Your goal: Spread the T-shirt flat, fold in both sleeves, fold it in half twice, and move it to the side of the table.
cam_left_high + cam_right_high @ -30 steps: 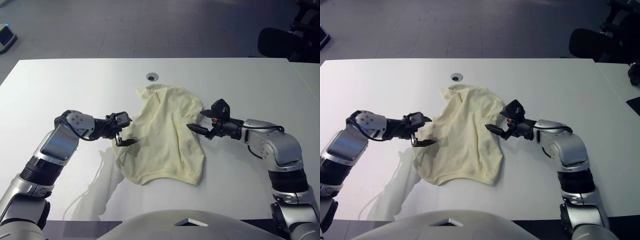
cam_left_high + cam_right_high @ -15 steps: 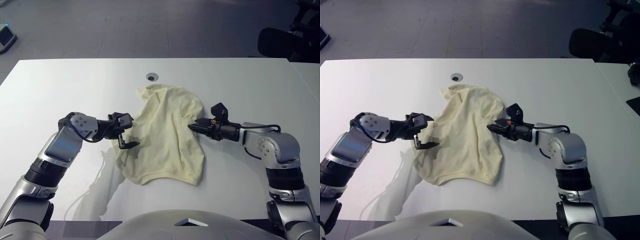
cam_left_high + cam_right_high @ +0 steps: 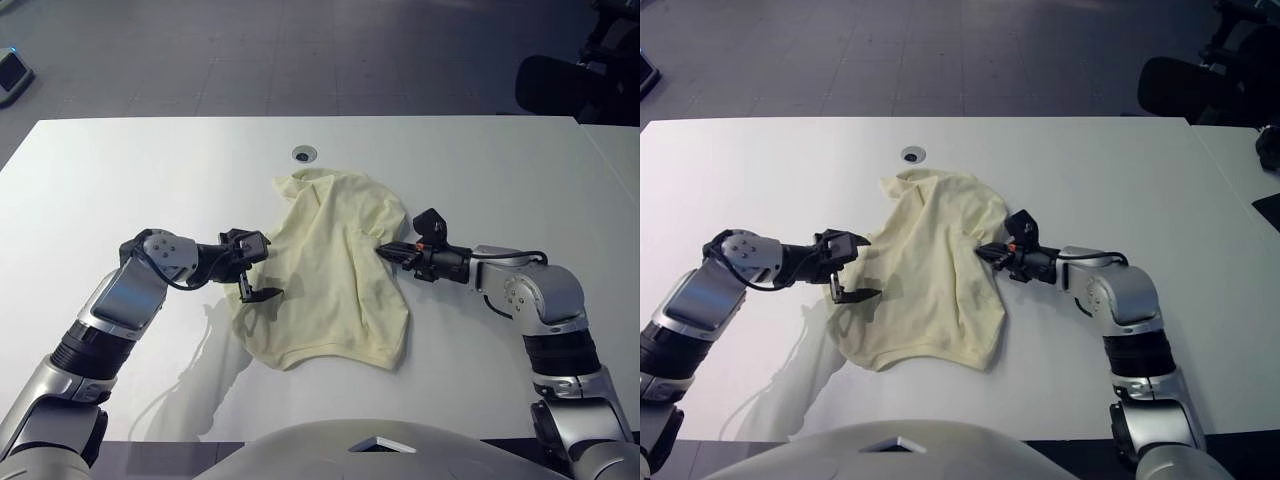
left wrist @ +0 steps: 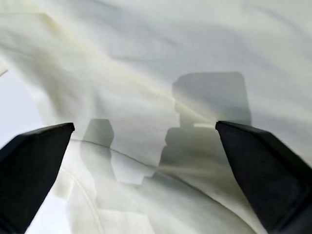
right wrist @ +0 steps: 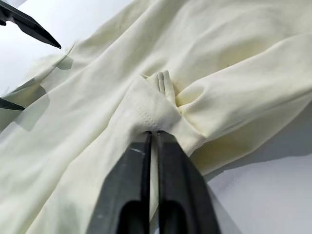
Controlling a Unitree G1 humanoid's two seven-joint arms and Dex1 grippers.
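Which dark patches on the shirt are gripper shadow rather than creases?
Left wrist view: the blocky dark patch on the T-shirt looks like the shadow of the open left gripper. Left eye view: a broad grey shadow lies on the table beside the hem.

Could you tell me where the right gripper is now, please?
In the head views, the right gripper is right of centre above the table, shut with its tips at the T-shirt.

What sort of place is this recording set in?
Likely a robotics lab or test room: a large white table with a cable grommet, a grey tiled floor behind it, and a crumpled cream T-shirt as the workpiece.
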